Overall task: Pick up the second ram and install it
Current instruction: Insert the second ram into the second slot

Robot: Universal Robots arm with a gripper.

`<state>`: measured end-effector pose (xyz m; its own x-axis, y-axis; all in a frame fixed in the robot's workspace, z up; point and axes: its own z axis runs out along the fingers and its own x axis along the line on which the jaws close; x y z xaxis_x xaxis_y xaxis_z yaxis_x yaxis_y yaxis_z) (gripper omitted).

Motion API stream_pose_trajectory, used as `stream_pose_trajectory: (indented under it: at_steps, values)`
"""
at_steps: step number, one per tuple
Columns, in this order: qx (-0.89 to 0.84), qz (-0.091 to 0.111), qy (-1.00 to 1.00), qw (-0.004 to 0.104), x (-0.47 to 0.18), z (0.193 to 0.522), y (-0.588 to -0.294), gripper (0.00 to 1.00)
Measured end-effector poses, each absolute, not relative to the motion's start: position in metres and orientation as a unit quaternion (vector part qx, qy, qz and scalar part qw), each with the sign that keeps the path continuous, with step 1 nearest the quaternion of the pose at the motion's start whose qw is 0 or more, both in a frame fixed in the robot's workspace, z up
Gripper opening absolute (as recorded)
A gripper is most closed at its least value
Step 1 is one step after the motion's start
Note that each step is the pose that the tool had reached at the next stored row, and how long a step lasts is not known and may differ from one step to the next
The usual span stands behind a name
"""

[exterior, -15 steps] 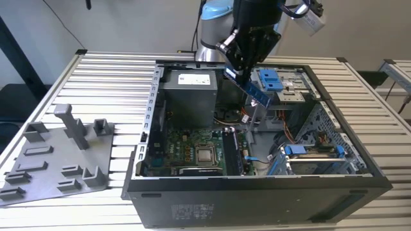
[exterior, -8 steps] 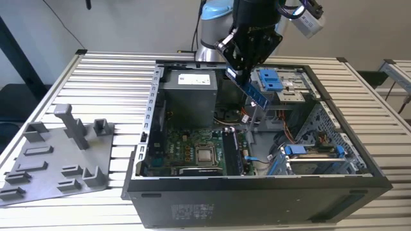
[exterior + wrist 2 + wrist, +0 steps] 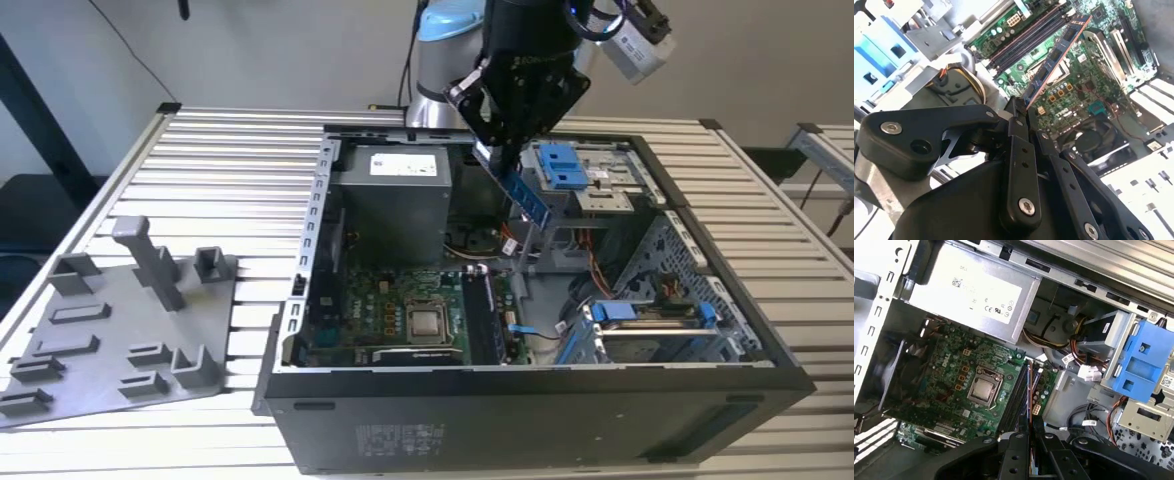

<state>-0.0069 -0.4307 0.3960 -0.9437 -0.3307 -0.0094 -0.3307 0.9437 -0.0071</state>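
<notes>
My gripper (image 3: 505, 152) hangs over the open computer case (image 3: 534, 390), shut on the second ram (image 3: 525, 192), a thin blue-green stick with black chips. The stick tilts downward from the fingers, above the back of the case. In the second wrist view the second ram (image 3: 1056, 57) reaches out from the black fingers (image 3: 1018, 125) over the motherboard (image 3: 1089, 85) and its long memory slots (image 3: 1026, 37). The first wrist view looks along the stick's edge (image 3: 1029, 400), lined up beside the slots (image 3: 1016, 402) next to the processor (image 3: 983, 389).
The grey power supply (image 3: 391, 195) stands at the back of the case, with blue drive brackets (image 3: 561, 165) toward the exterior view's right. Loose cables (image 3: 1079, 360) lie near the slots. A grey holder tray (image 3: 114, 330) with upright posts lies on the slatted table at the exterior view's left.
</notes>
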Motion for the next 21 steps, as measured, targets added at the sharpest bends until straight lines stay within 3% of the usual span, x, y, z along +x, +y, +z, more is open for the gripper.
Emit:
stream_pose_trajectory:
  at_steps: [21]
  values:
    - [-0.124,-0.003,0.992,0.005,-0.0069,0.3881,-0.4307,0.14]
